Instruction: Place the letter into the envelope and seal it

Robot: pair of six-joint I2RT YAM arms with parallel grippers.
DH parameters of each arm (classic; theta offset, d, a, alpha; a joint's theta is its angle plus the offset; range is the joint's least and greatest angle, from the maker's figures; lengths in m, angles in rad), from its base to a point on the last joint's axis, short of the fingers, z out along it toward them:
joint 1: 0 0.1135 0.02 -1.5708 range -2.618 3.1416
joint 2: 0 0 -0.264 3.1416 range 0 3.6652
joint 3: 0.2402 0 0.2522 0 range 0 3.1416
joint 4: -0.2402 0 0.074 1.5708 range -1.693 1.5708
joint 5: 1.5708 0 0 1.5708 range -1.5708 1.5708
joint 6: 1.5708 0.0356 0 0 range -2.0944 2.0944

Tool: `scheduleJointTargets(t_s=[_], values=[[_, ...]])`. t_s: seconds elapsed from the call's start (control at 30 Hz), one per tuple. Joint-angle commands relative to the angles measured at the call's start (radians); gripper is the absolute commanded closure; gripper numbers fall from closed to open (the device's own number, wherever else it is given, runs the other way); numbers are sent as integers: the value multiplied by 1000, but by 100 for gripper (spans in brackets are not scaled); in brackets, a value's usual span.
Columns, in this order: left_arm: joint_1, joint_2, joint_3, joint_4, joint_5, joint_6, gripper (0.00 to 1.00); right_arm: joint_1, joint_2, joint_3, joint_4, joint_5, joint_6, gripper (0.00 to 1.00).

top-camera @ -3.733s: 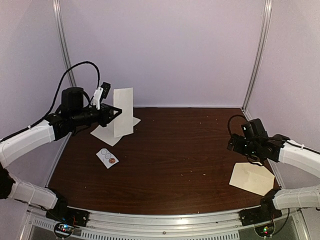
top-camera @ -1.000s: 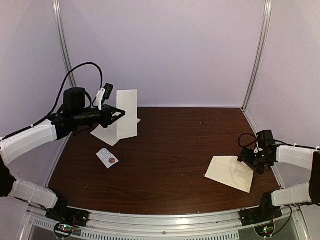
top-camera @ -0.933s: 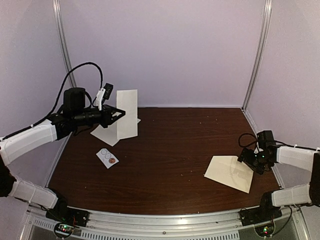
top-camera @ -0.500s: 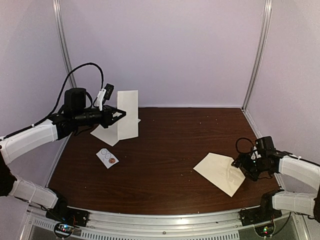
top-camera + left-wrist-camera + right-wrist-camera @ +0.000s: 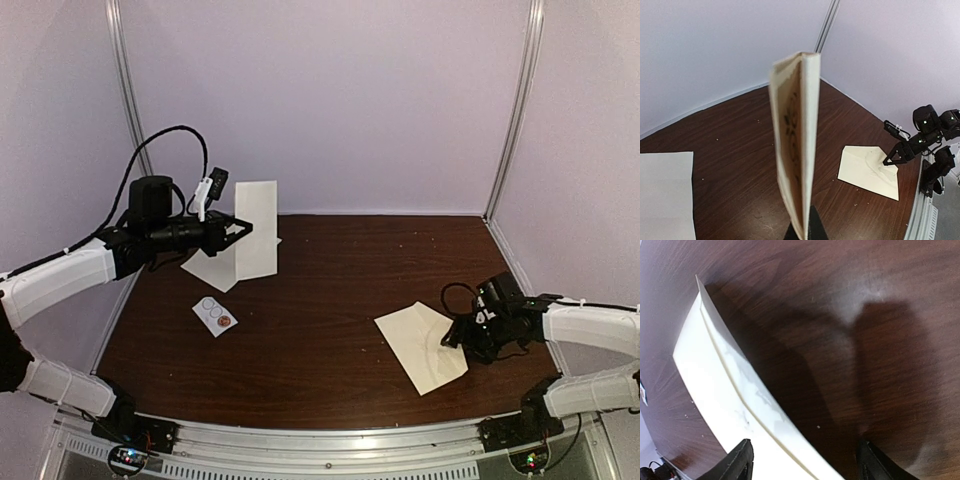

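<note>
Seemingly midway through setting up the insertion. On the far left, the left fingers [image 5: 238,229] clenched on the left edge of the folded letter [image 5: 256,228], held upright above the table [image 5: 330,270]. On the near right, the right fingers [image 5: 458,337] spread apart, down at the right edge of the envelope [image 5: 418,345], straddling it without pinching. Flat on the table there, well apart from the letter, one edge slightly raised. Next, probably: gripping or pinning the envelope, opening its mouth, then bringing the letter across edge-first. Calls for a steady envelope and a mouth turned toward the letter.
</note>
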Motion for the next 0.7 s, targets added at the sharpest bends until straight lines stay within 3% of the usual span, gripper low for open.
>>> scheduleJointTargets(t_s=[0.0,0.3,0.53,0.67], values=[[-3,-5,-1,52,10,-8,100,7,78,74,-18,139,-81,31],[-3,-8,0,51,8,-4,100,11,172,139,26,130,-213,62],[-3,-2,0,51,13,-6,100,94,112,148,22,99,-168,97],[-3,0,1,51,15,-6,100,179,95,150,92,121,-51,100]])
